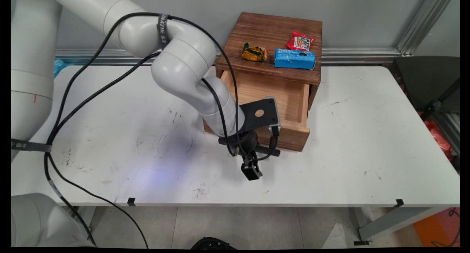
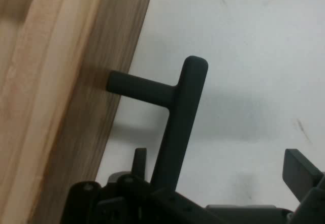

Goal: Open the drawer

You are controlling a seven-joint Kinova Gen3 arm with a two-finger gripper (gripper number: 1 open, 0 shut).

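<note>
A dark wooden box (image 1: 271,32) stands at the back of the white table (image 1: 367,135), its light wood drawer (image 1: 290,98) pulled out; what shows of the inside is empty. The drawer front (image 2: 61,107) carries a black T-shaped handle (image 2: 180,107). My gripper (image 1: 252,171) hangs just in front of that drawer front, pointing down at the table. In the hand view the gripper (image 2: 221,163) is open, and the handle's bar runs down between the fingers, close to the left finger (image 2: 139,158) and well apart from the right one (image 2: 302,170). Nothing is gripped.
On top of the box lie a crumpled yellow-green snack packet (image 1: 254,53), a red packet (image 1: 300,41) and a blue carton (image 1: 295,58). Black cables (image 1: 91,87) hang from the arm over the table's left half. A dark chair (image 1: 429,84) stands off the right end.
</note>
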